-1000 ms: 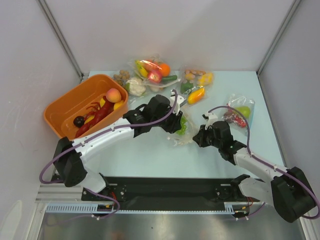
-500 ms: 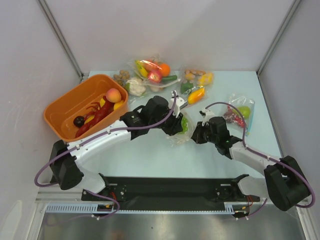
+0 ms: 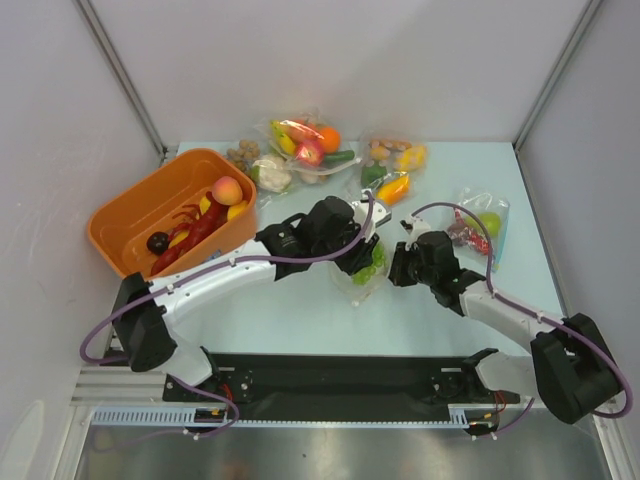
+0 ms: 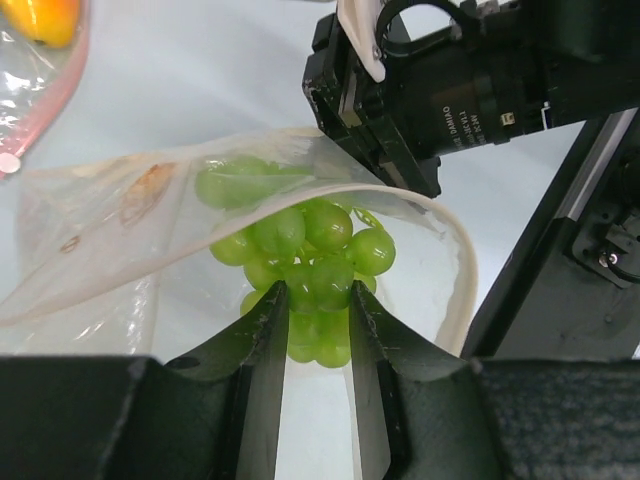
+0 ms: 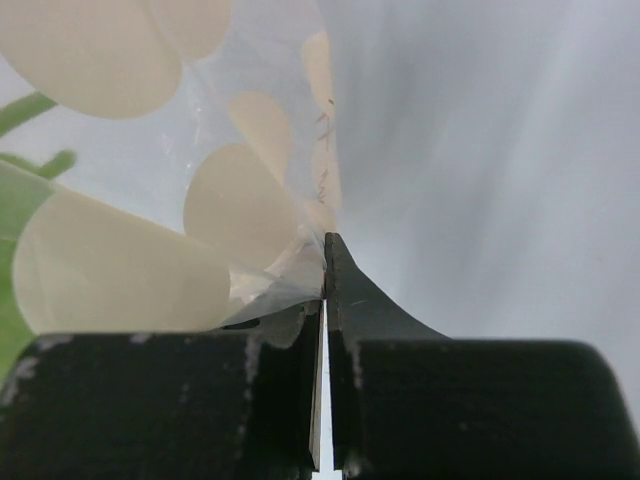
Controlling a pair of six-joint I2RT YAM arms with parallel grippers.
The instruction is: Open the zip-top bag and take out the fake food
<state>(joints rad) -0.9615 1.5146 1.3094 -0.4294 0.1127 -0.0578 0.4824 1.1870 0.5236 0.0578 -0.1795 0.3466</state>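
The zip-top bag (image 3: pixel 360 282) lies at the table's middle between my two grippers, its mouth open toward the left wrist camera (image 4: pixel 100 230). My left gripper (image 3: pixel 362 256) reaches into the mouth and is shut on the green grape bunch (image 4: pixel 310 250), which sits between its fingers (image 4: pixel 268 330). My right gripper (image 3: pixel 398 268) is shut on the bag's thin plastic edge (image 5: pixel 285 275), with pale beige spots printed on the film just beyond it. The red lobster (image 3: pixel 195 232) and the peach (image 3: pixel 227 190) lie in the orange bin (image 3: pixel 120 205).
A small dark ball (image 3: pixel 157 242) is also in the bin at the left. Other filled bags stand along the back: one with orange, banana and cucumber (image 3: pixel 305 143), one beside it (image 3: pixel 395 160), and a blue-edged bag with a green pear (image 3: pixel 484 224) at the right.
My left gripper has moved right, deeper into the bag's mouth, over the grapes. My right gripper barely moved, still holding the bag's edge.
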